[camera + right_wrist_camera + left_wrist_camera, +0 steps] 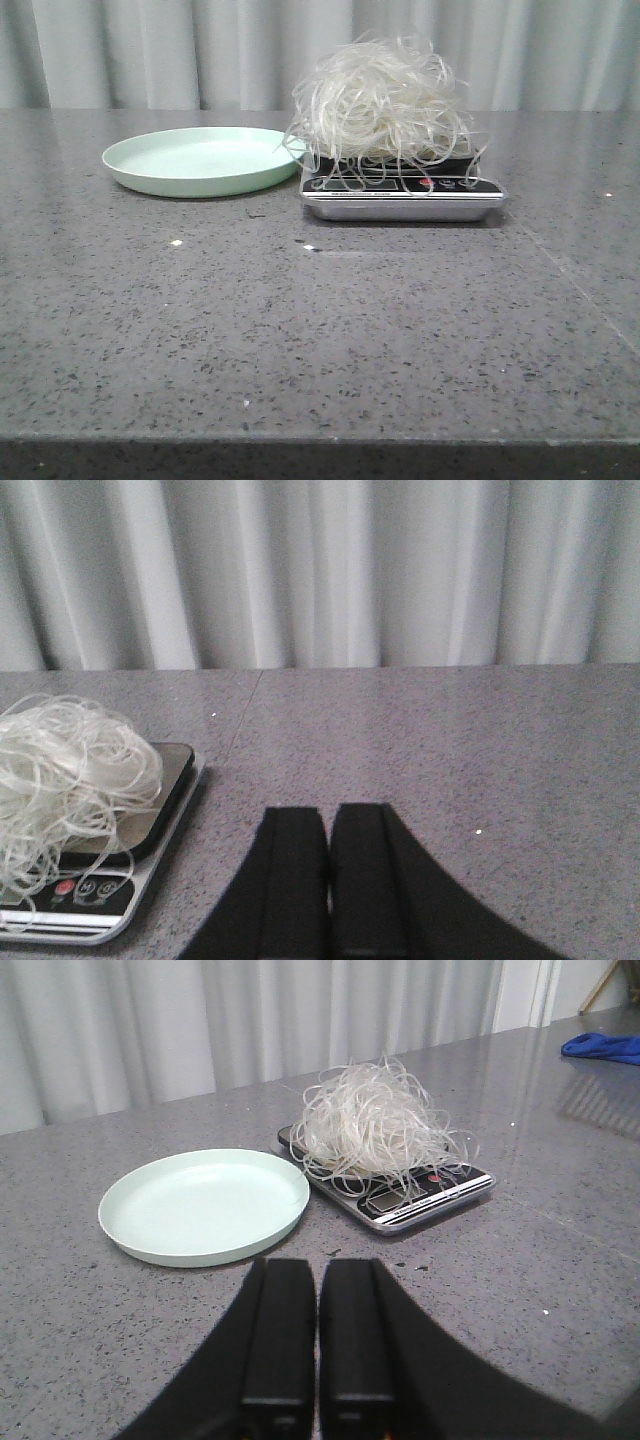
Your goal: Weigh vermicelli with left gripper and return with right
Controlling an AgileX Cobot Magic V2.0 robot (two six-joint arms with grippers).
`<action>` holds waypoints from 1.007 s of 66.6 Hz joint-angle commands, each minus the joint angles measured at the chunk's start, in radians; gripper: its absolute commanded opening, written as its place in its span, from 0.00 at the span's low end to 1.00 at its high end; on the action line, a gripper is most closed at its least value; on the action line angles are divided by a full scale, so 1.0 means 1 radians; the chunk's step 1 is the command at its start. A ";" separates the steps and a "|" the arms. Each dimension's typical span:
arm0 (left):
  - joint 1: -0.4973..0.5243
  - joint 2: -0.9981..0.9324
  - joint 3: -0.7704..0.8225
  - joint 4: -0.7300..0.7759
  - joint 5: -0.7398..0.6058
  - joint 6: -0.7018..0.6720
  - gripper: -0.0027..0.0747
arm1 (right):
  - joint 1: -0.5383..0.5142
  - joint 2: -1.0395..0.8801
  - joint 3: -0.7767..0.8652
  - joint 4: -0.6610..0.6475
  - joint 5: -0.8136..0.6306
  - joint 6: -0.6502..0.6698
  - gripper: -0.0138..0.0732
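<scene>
The vermicelli (382,100), a fluffy nest of thin white strands, sits on the black and silver kitchen scale (402,197). Some strands hang over the scale's front panel. The pale green plate (200,160) lies empty just left of the scale. In the left wrist view the vermicelli (368,1125) rests on the scale (420,1200) beside the plate (205,1205); my left gripper (317,1270) is shut and empty, short of the plate. In the right wrist view my right gripper (330,815) is shut and empty, to the right of the scale (110,900) and vermicelli (65,775). Neither gripper shows in the front view.
The grey speckled table (320,330) runs to a pale curtain (320,50) at the back. Small white crumbs (176,242) lie on the table in front of the plate. A blue cloth (603,1047) lies at the far edge in the left wrist view.
</scene>
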 commanded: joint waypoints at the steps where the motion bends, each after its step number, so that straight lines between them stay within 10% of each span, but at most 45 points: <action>1: 0.001 0.011 -0.025 -0.013 -0.088 0.000 0.22 | 0.042 0.073 -0.071 0.003 -0.031 0.000 0.39; 18: 0.001 0.011 -0.025 -0.013 -0.088 0.000 0.22 | 0.266 0.416 -0.374 0.003 0.174 -0.001 0.83; 67: 0.001 0.011 -0.025 -0.013 -0.086 0.000 0.22 | 0.474 1.279 -1.115 -0.023 0.485 -0.004 0.85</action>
